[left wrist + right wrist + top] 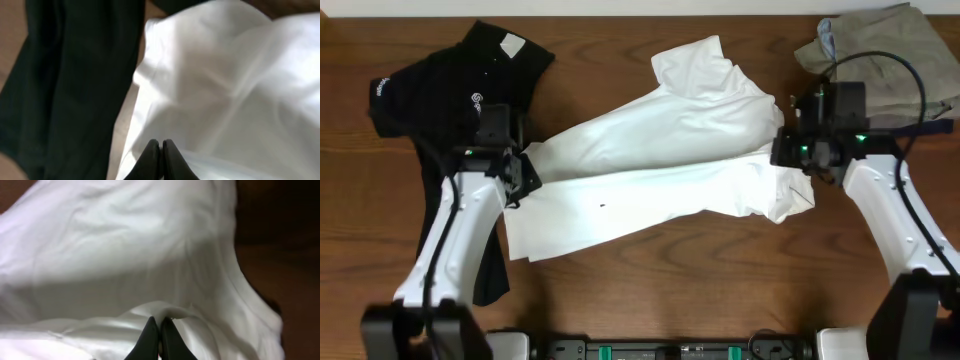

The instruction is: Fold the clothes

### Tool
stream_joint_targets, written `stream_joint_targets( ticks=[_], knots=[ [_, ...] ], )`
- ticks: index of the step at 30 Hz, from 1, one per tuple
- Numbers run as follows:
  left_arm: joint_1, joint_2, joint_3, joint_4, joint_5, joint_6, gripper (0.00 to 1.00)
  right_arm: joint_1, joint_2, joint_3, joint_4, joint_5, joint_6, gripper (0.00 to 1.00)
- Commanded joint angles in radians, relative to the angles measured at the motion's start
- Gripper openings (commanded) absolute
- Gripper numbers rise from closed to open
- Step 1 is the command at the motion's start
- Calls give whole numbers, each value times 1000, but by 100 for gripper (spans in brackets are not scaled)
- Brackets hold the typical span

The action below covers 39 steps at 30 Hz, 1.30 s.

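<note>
— White T-shirt point(660, 165): where does it lie?
— Across the middle of the desk point(720, 290), slanting from the near left up to the far right. It looks doubled along its length, and one sleeve pokes toward the far edge.
— Who has hold of it?
— Both arms. The left fingers point(149, 161) are pressed together on the white T-shirt's left end. In the left wrist view their tips meet right at the cloth. The right fingers point(148, 339) are pressed together on its right end, and the fabric puckers into a small ridge at their tips.
— Is the cloth taut between them?
— From overhead the upper layer is fairly smooth, with loose folds near the right end. I cannot tell whether it is off the desk there.
— And the black shirt point(440, 90)?
— At the far left corner, spread loosely, with its small white chest logo point(478, 98) facing up. Its lower part runs down the left side beneath the left arm. The white T-shirt's left end sits just beside it and may overlap it, but the arm hides where they meet.
— Anything else?
— A khaki stack of garments point(920, 40) sits at the far right corner, apart from the white T-shirt and just behind the right arm.
</note>
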Motion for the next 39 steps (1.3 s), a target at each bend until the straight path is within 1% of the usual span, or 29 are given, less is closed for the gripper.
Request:
stream_joint_targets(
  ticks=[1, 7, 9, 10, 12, 13, 14, 15, 18, 20, 23, 26, 30, 35, 39],
  knots=[
    [4, 71, -4, 42, -42, -11, 6, 21, 42, 13, 53, -4, -53, 1],
    [5, 182, -4, 133, -42, -8, 6, 26, 97, 13, 126, -3, -55, 1],
    [5, 199, -4, 144, -42, -8, 8, 26, 107, 13, 127, 3, -55, 2],
    [5, 203, -4, 147, -42, -8, 17, 26, 111, 13, 126, 13, -56, 9],
    [5, 203, -3, 147, -54, -7, 39, 24, 110, 14, 135, 19, -73, 54],
    [5, 199, 1, 145, -58, 6, 45, 23, 106, 18, 139, 19, -82, 64],
    [5, 194, 8, 140, -57, 24, 48, 23, 105, 28, 140, 19, -86, 71],
    [5, 188, 23, 128, -57, 37, 51, 21, 105, 48, 132, 19, -93, 74],
    [5, 166, 95, 56, -57, 38, 62, 18, 105, 149, 70, 19, -113, 76],
    [5, 152, 167, -6, -43, 61, 67, 18, 105, 237, 15, 19, -137, 81],
    [5, 148, 280, -80, 52, 141, 78, 19, 108, 363, -57, 31, -165, 88],
    [5, 158, 393, -128, 116, 176, 84, 19, 130, 464, -114, 42, -190, 93],
    [5, 198, 489, -132, 148, 210, 88, 24, 210, 578, -160, 42, -225, 95],
    [5, 320, 582, -123, 166, 244, 88, 55, 365, 710, -150, 41, -281, 96],
    [5, 412, 593, -46, 166, 242, 87, 95, 498, 804, -104, 42, -302, 96]
  ],
)
